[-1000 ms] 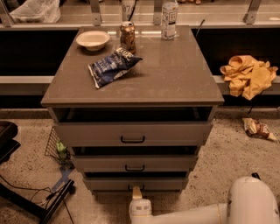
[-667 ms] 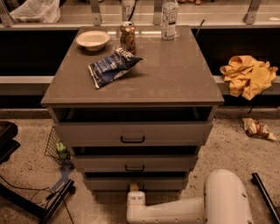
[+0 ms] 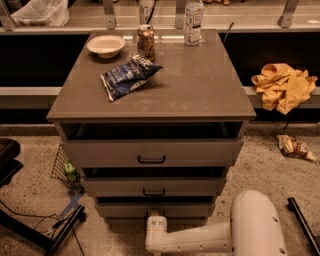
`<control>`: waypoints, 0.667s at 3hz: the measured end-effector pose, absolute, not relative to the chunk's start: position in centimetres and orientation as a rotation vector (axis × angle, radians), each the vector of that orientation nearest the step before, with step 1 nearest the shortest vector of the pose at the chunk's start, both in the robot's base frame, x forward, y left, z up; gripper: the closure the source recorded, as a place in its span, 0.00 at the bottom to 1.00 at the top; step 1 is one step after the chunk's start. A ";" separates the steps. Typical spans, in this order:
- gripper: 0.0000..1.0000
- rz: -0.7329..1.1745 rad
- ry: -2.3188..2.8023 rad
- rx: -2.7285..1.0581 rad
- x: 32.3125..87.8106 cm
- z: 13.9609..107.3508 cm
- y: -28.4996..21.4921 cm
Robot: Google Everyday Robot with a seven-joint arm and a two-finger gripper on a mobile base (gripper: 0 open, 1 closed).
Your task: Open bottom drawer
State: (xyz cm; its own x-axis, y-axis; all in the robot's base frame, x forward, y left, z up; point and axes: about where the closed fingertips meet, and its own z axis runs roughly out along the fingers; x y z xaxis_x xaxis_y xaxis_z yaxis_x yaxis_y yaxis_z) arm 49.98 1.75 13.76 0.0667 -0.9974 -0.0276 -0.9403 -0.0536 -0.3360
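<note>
The bottom drawer is the lowest of three grey-brown fronts on the cabinet, under the middle drawer and the wider top drawer. All three fronts show dark gaps above them. My gripper is at the middle of the bottom drawer's front, where it hides the handle. Behind it, my white wrist and arm reach in from the lower right.
On the cabinet top are a bowl, a can, a blue chip bag and a bottle. A yellow cloth lies on the right ledge, with a wrapper on the floor below. A wire basket and black base legs stand left.
My arm's big white joint has swung left, and my wrist has moved down at the bottom drawer's front. The drawers have not moved.
</note>
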 end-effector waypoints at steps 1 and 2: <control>0.00 -0.250 1.934 -2.129 50.8 12.7 3.8; 0.00 -0.250 1.934 -2.129 50.8 12.7 3.8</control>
State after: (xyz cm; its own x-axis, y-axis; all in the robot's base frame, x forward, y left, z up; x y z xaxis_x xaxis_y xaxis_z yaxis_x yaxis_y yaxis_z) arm 50.77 3.79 12.70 0.1022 -0.9938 -0.0428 -0.9502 -0.0847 -0.3000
